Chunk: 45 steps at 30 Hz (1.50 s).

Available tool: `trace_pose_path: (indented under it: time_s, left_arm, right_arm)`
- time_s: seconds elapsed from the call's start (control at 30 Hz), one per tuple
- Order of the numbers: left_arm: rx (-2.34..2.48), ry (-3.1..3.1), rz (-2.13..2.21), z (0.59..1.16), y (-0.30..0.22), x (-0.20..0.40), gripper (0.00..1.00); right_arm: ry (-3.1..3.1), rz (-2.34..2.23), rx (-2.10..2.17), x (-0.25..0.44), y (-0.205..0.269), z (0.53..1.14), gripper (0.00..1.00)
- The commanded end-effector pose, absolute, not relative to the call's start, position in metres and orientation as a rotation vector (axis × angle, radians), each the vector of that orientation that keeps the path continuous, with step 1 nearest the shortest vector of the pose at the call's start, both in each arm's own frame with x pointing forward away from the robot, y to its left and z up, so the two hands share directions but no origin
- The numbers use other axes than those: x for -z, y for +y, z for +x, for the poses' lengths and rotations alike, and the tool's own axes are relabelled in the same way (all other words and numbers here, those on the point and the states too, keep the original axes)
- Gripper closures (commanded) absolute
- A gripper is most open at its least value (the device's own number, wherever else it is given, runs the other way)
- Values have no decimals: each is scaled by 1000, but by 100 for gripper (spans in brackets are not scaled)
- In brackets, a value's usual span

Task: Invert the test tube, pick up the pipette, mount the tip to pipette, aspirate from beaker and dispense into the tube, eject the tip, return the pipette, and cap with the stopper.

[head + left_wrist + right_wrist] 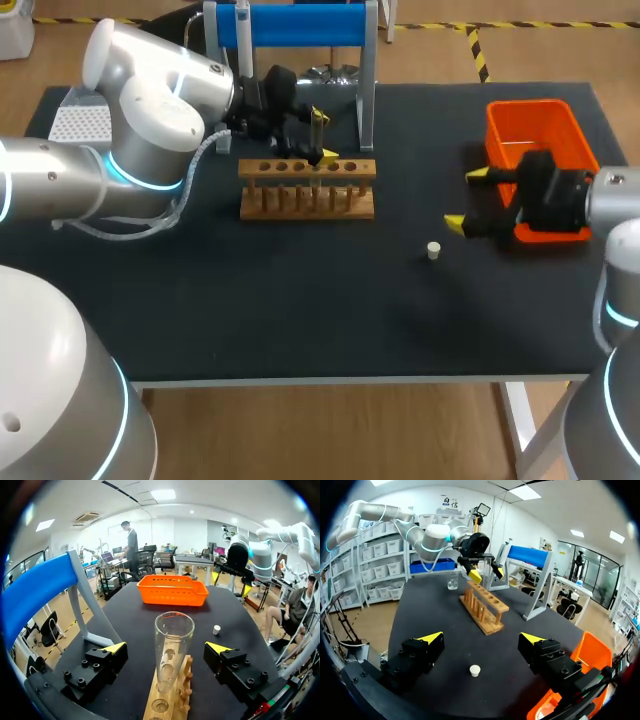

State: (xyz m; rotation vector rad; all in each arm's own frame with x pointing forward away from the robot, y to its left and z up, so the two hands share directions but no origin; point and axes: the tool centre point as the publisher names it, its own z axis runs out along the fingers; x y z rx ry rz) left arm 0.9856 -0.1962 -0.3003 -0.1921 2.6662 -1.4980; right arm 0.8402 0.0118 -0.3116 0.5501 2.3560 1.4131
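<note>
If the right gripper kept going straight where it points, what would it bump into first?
Probably the wooden test tube rack; the small white stopper looks lower down, though height is unclear.

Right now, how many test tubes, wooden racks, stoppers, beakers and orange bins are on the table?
Test tube: 1
Wooden rack: 1
Stopper: 1
Beaker: 1
Orange bin: 1
Total: 5

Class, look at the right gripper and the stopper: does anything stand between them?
Nothing visible does. The stopper lies on bare table just ahead of the right gripper, whose fingers are open; the bin sits beside the gripper, the rack beyond the stopper.
</note>
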Motion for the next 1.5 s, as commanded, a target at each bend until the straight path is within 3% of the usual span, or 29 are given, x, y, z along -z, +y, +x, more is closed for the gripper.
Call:
trace_pose_path:
  time_s: [0.03, 1.5]
  left_arm:
    - [1502, 2666, -189, 987, -197, 301, 0]
    - [1502, 2666, -189, 987, -197, 301, 0]
  right_arm:
    - [2301, 618, -1342, 330, 18, 837, 0]
    - [2420, 779, -1282, 417, 35, 844, 2]
